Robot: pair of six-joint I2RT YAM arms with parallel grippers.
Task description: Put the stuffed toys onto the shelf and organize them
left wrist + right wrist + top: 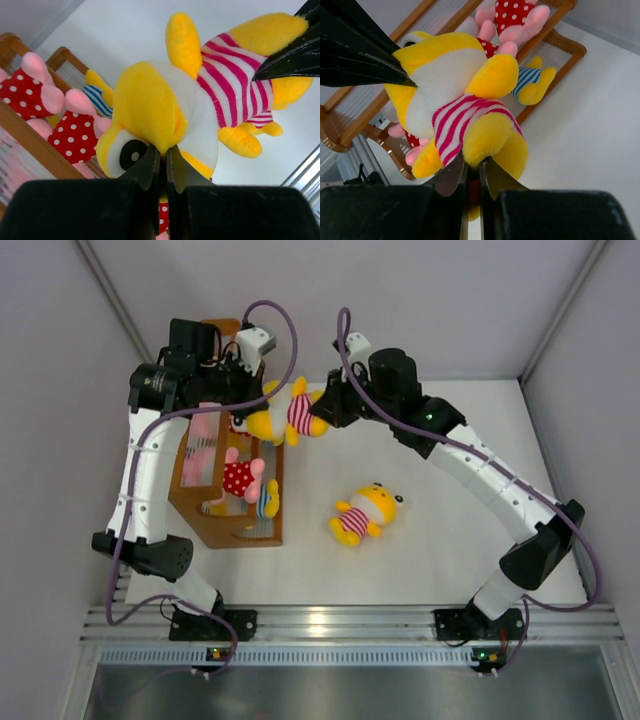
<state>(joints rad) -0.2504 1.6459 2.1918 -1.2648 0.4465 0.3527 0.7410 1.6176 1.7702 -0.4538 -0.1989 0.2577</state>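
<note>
The brown wooden stepped shelf (200, 522) stands on the left of the white table (420, 575), carrying a pink-headed plush doll in a red white-dotted outfit (240, 478) and, just right of it, a yellow-headed plush doll in blue-and-white stripes (268, 500). Above the shelf's far right edge, a yellow-headed plush doll in pink-and-white stripes (285, 415) hangs between the left claw (250, 422) at its head and the right claw (325, 410) at its leg. A second pink-striped yellow plush doll (367, 513) lies on the table right of the shelf.

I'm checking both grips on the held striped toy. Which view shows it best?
Top external: the whole striped toy hangs between both arms. The left wrist view shows mainly the left gripper pinching its head. The right wrist view shows mainly the right gripper pinching a leg.
</note>
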